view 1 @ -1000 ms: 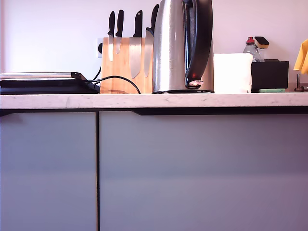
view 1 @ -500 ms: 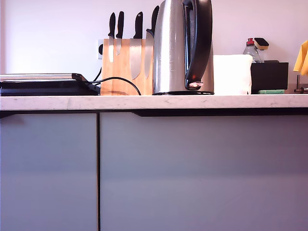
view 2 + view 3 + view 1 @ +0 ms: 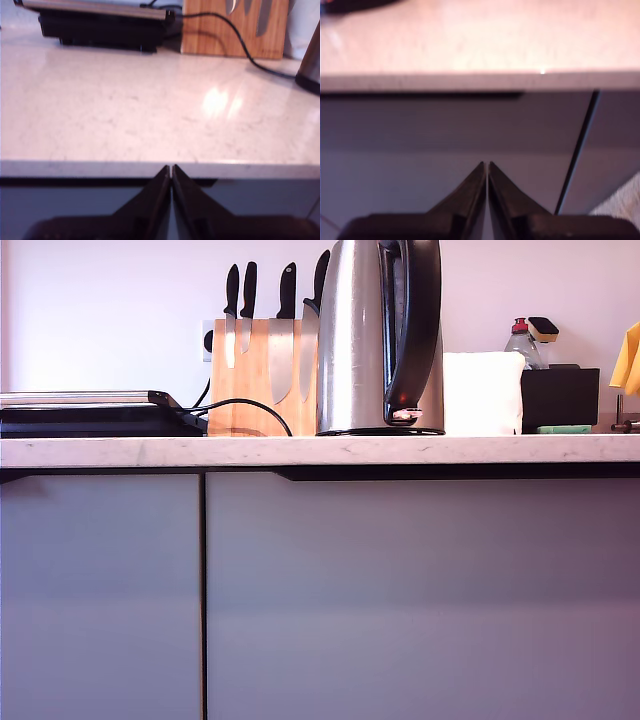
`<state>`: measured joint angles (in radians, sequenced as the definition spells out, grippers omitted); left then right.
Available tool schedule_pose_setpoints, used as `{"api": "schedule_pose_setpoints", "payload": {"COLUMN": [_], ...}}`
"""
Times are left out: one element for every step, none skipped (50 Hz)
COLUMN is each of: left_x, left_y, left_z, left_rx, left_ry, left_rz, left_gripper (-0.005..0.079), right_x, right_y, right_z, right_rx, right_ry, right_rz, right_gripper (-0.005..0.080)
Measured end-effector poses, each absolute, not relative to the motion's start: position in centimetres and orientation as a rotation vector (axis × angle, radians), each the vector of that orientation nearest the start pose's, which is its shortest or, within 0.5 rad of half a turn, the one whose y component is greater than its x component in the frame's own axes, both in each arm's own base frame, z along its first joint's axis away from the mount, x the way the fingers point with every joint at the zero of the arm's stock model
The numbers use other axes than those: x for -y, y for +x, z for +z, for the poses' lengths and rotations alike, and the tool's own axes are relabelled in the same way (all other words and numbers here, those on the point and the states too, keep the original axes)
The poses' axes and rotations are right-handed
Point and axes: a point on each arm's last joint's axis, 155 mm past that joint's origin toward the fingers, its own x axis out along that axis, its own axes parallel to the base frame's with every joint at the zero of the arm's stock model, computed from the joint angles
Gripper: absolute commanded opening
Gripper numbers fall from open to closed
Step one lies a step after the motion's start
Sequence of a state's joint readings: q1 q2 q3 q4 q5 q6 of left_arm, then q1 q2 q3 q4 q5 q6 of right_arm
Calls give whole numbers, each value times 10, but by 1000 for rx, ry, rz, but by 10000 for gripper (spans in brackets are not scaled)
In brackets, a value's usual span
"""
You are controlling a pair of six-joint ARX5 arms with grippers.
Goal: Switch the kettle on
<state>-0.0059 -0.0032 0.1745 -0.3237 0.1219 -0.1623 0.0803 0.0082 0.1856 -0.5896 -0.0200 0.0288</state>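
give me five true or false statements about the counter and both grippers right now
1. The kettle stands upright on the counter. True.
2. My first gripper holds the kettle's handle. False: it is shut on nothing, short of the counter's edge.
3. The knife block is at the kettle's left in the exterior view. True.
4. My second gripper is wide open. False: it is shut.
5. A black cord runs along the counter. True.

kettle (image 3: 362, 340) upright on counter (image 3: 320, 450), knife block (image 3: 262, 377) just behind
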Motion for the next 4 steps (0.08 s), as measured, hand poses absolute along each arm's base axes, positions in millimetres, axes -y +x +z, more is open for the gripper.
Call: {"api": "schedule_pose_setpoints", "payload": {"left_x": [24, 24, 24, 24], "left_y": [234, 234, 233, 233], "left_z": [167, 165, 164, 163], "left_rx": [-163, -169, -173, -178], "left_ry": [-171, -171, -171, -172], "left_rz": [-115, -115, -114, -114], "left_gripper": [-9, -9, -9, -9], "right_x": [-21, -21, -21, -21], "right_y": [215, 214, 214, 213], "right_z": [105, 103, 101, 100], "right_rx": [-422, -431, -438, -444], "right_ry": [16, 15, 15, 15], "right_rz": [93, 93, 92, 92], "right_gripper": [-11, -11, -11, -11]}}
